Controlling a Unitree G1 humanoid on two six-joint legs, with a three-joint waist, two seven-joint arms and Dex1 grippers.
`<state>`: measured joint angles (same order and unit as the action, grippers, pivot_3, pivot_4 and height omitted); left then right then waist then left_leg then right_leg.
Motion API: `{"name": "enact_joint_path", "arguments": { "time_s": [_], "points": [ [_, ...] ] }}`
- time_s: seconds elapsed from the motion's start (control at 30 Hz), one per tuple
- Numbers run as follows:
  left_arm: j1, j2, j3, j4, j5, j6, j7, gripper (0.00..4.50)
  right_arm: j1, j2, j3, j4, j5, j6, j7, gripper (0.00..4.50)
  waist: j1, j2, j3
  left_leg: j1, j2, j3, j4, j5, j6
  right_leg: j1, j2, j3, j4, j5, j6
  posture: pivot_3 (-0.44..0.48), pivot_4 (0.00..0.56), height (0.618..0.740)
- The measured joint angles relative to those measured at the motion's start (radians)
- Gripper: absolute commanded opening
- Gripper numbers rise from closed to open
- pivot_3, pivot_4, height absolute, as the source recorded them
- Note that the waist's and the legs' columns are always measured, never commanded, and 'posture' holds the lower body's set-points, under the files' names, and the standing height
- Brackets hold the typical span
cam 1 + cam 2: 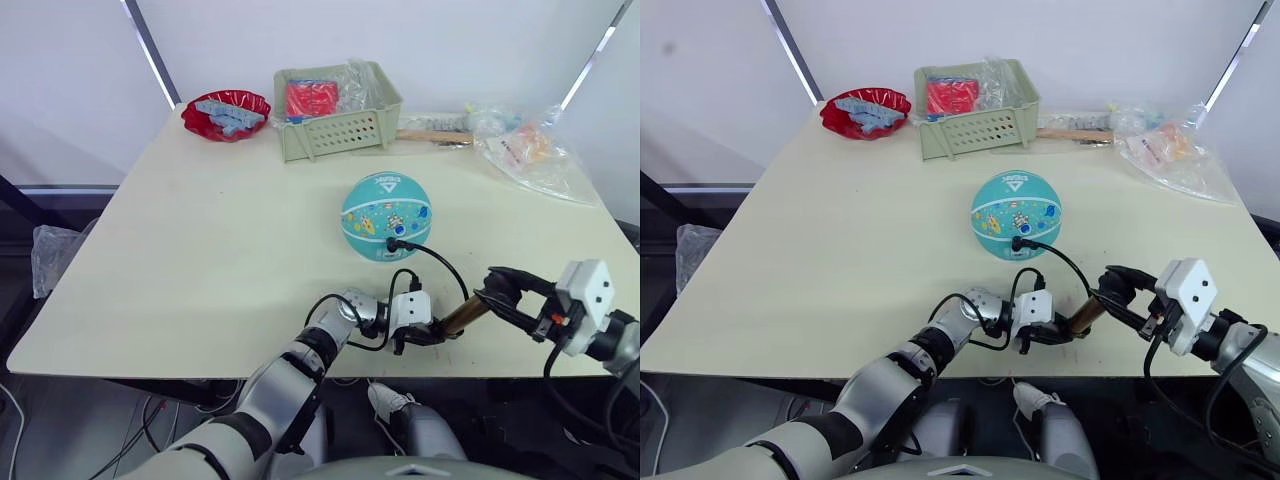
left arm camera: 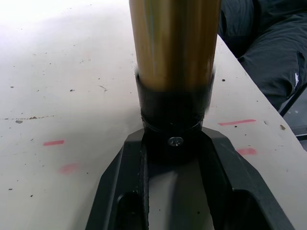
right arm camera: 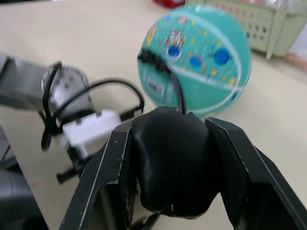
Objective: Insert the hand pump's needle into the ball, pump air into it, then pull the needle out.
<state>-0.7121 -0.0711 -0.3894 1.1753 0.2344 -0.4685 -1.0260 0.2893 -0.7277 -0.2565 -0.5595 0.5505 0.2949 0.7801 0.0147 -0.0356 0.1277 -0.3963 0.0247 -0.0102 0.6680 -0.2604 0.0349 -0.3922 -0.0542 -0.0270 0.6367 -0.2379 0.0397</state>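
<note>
The teal ball [image 1: 387,215] with cartoon prints sits mid-table. A black fitting [image 1: 397,243] is seated against its near side; the needle itself is hidden in the ball. A thin black hose [image 1: 448,268] curves from the fitting to the hand pump [image 1: 462,317], which lies near the table's front edge. My left gripper [image 1: 428,335] is shut on the pump's black base [image 2: 175,120], below the brass cylinder [image 2: 175,38]. My right gripper [image 1: 492,292] is shut on the pump's black handle [image 3: 170,163], with a finger on each side of it.
At the back stand a red bowl [image 1: 226,113], a green basket [image 1: 335,125] holding a red packet, a wooden stick [image 1: 435,135] and a clear plastic bag [image 1: 525,145]. The table's front edge [image 1: 300,372] runs just under both grippers.
</note>
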Motion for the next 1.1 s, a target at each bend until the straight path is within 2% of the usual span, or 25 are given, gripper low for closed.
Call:
{"name": "enact_joint_path", "arguments": {
  "time_s": [0.33, 0.43, 0.53, 0.57, 0.6, 0.8, 0.97, 1.1],
  "points": [
    [0.001, -0.005, 0.000, -0.006, -0.003, 0.000, -0.003, 1.05, -0.029, -0.029, -0.075, -0.011, 0.093, 0.105, -0.002, 1.67, 0.002, 0.004, 0.003, -0.002, -0.001, 0.000, 0.000, 0.000, 0.000, -0.001, -0.001, 0.000, 0.000, 0.001, -0.001, 0.000, 0.150, 0.738],
    [-0.001, -0.010, 0.000, -0.007, -0.005, 0.000, -0.006, 1.05, -0.097, -0.116, -0.193, -0.011, 0.255, 0.228, -0.004, 1.67, 0.003, 0.011, 0.011, -0.003, -0.003, 0.002, 0.001, 0.000, 0.000, -0.002, -0.004, 0.001, 0.000, 0.002, -0.002, 0.000, 0.150, 0.738],
    [-0.001, -0.011, 0.001, -0.007, -0.006, 0.000, -0.009, 1.05, -0.118, -0.153, -0.253, -0.013, 0.330, 0.278, -0.004, 1.67, 0.003, 0.010, 0.013, -0.004, -0.003, 0.001, 0.001, 0.000, 0.000, -0.002, -0.003, 0.000, 0.000, 0.001, -0.002, 0.000, 0.150, 0.738],
    [-0.002, -0.012, 0.001, -0.007, -0.006, 0.000, -0.014, 1.05, -0.136, -0.210, -0.339, -0.013, 0.421, 0.341, -0.003, 1.67, 0.005, 0.010, 0.015, -0.004, -0.003, 0.001, 0.000, 0.000, 0.000, -0.002, -0.003, 0.000, 0.000, 0.002, -0.002, 0.000, 0.150, 0.738],
    [-0.003, -0.012, 0.001, -0.007, -0.006, 0.000, -0.016, 1.05, -0.152, -0.229, -0.370, -0.013, 0.458, 0.367, -0.005, 1.67, 0.005, 0.010, 0.015, -0.004, -0.003, 0.001, 0.000, 0.000, 0.000, -0.002, -0.003, 0.000, -0.001, 0.002, -0.003, 0.000, 0.150, 0.738],
    [-0.004, -0.011, 0.001, -0.007, -0.006, 0.000, -0.014, 1.05, -0.241, -0.315, -0.494, 0.007, 0.619, 0.476, -0.038, 1.67, 0.004, 0.011, 0.016, -0.004, -0.003, 0.002, 0.000, 0.000, 0.000, -0.002, -0.003, 0.001, -0.001, 0.001, -0.001, 0.000, 0.150, 0.738],
    [-0.005, -0.012, 0.001, -0.008, -0.006, -0.001, -0.017, 1.05, -0.277, -0.348, -0.510, 0.016, 0.671, 0.537, -0.066, 1.67, 0.004, 0.012, 0.017, -0.005, -0.003, 0.002, 0.000, 0.000, 0.000, -0.003, -0.003, 0.001, -0.001, 0.001, -0.001, 0.000, 0.150, 0.738],
    [-0.004, -0.013, -0.001, -0.008, -0.005, -0.001, -0.018, 1.05, -0.255, -0.328, -0.528, -0.005, 0.664, 0.542, -0.063, 1.67, 0.005, 0.012, 0.017, -0.005, -0.003, 0.001, 0.000, 0.000, 0.000, -0.002, -0.002, 0.001, -0.001, 0.003, 0.002, 0.000, 0.150, 0.738]
  ]
}}
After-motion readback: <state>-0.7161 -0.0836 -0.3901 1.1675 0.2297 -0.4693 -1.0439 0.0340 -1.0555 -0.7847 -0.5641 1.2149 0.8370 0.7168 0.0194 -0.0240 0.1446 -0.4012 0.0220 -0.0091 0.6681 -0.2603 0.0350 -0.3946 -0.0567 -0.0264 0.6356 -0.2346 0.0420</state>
